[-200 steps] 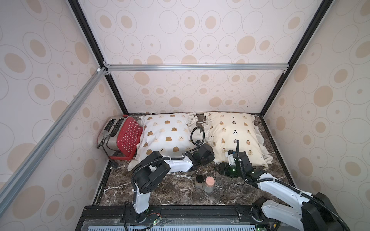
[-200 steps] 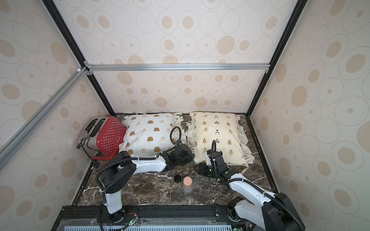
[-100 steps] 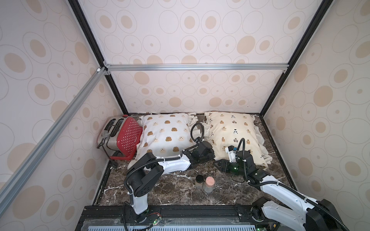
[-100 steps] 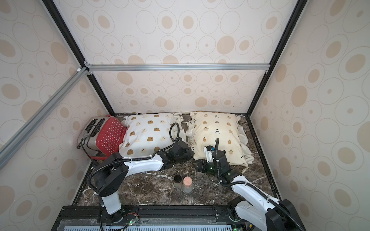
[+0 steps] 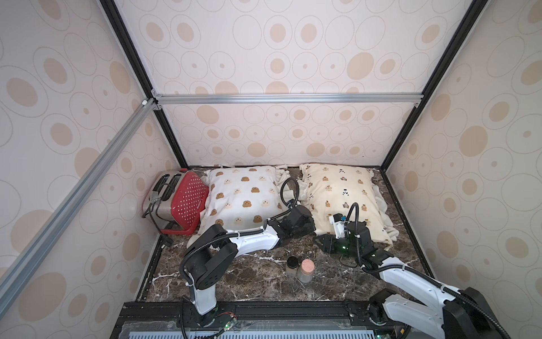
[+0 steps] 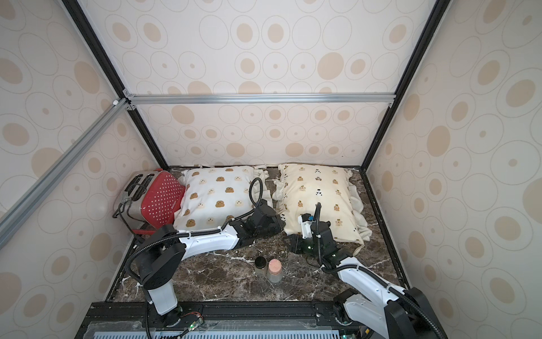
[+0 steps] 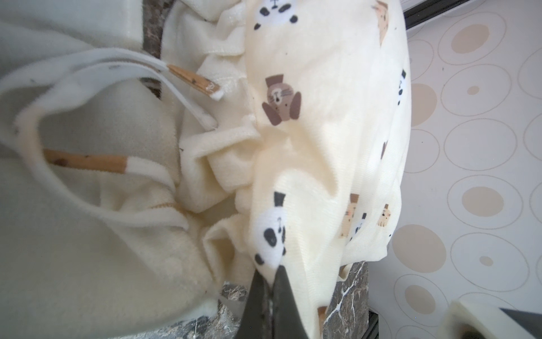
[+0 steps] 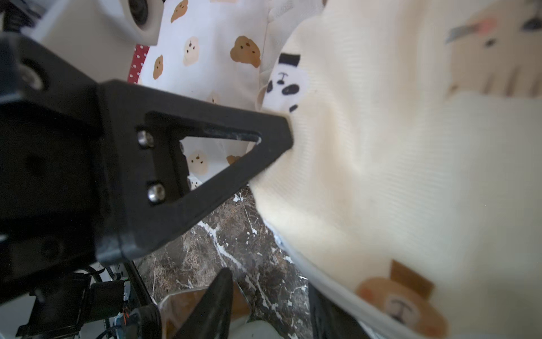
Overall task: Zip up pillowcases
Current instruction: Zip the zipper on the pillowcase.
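See cream pillow (image 5: 343,199) at the back right of the counter (image 5: 249,281), white bear pillow (image 5: 243,196) just beside it on the left, toaster (image 5: 181,202) past that.

Have left gripper (image 7: 271,278) clenched on the cream pillow's near-left corner, cloth pinched between the tips. Confirm from the right wrist view: black finger (image 8: 278,135) dug into the fabric.

Have right gripper (image 5: 322,243) released, jaws apart, nothing in them. Sits on the counter side of that pillow's near edge, just beside the left gripper.

Read the near edge as running from the pinched corner off to the right, across the front. Lies just beyond the right gripper, on its far side. Makes the right arm the nearer one for any pull along that edge, with the left as anchor. Judge this as set-up, not the zip pull itself.

Can't find a slider in any view. See tan zipper tape (image 7: 88,160) gaping in pale fabric beside the cream pillow; can't tell which case owns it.

Versus a second ago: find right gripper further left along the near edge, closer to the left gripper. Find left gripper on the same corner, its elbow a touch further left. See no shift in either pillow or in the jars (image 5: 299,267).
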